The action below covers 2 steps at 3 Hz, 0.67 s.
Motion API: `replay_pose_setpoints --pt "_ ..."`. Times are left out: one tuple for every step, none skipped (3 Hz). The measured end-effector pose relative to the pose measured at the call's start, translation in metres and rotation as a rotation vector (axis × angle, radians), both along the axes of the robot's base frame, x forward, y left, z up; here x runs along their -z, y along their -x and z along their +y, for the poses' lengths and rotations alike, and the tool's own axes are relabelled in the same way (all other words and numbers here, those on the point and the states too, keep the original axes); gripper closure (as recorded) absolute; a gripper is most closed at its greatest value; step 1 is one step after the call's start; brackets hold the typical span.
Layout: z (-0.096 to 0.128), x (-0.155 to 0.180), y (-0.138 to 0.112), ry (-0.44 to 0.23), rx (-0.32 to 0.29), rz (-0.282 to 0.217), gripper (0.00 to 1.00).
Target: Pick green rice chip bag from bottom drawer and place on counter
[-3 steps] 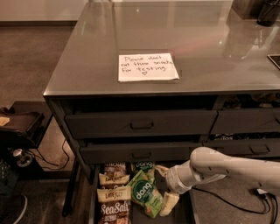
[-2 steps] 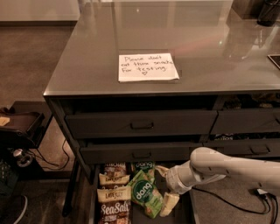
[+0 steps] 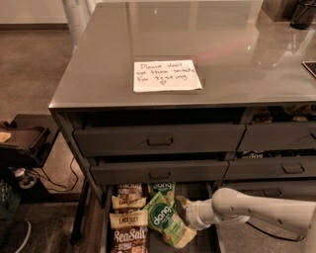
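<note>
Desk (image 3: pixel 237 54): broad, glossy grey top with a thin front edge, reflective across its whole surface. A white handwritten note (image 3: pixel 167 75) lies flat on it near the front edge. A dark container (image 3: pixel 302 14) stands at the far right corner.

Cabinet front: two dark-grey drawers with bar handles, the upper drawer (image 3: pixel 158 141) and the second drawer (image 3: pixel 158 172), each pulled out slightly. Further drawers (image 3: pixel 276 136) to the right stand ajar, their contents too dim to identify.

Bottom drawer (image 3: pixel 203 241): pulled well out, its dark tray open to view from above.

Arm (image 3: pixel 256 210): white, entering from the right and reaching low into the bottom drawer.

Contents of the bottom drawer: brown-and-cream Sea Salt bags (image 3: pixel 129 234) stacked along the left side. A darker-green dang bag (image 3: pixel 162 189) lies at the back. The green rice chip bag (image 3: pixel 165 225) lies tilted in the middle of the tray, badge upward, green end toward the front right, touching the Sea Salt bags.

Gripper (image 3: pixel 186 211): inside the bottom drawer, at the right edge of the green rice chip bag and in contact with it. It is open, not clenched on the bag.
</note>
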State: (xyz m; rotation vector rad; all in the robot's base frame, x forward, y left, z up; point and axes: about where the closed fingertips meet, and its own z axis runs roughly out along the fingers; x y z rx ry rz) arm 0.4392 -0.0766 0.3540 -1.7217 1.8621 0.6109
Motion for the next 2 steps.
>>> replay_pose_setpoints --pt "0.005 0.064 -0.018 -0.036 0.111 -0.01 0.0" --pt "0.012 0.115 -0.033 -0.071 0.178 0.025 0.0"
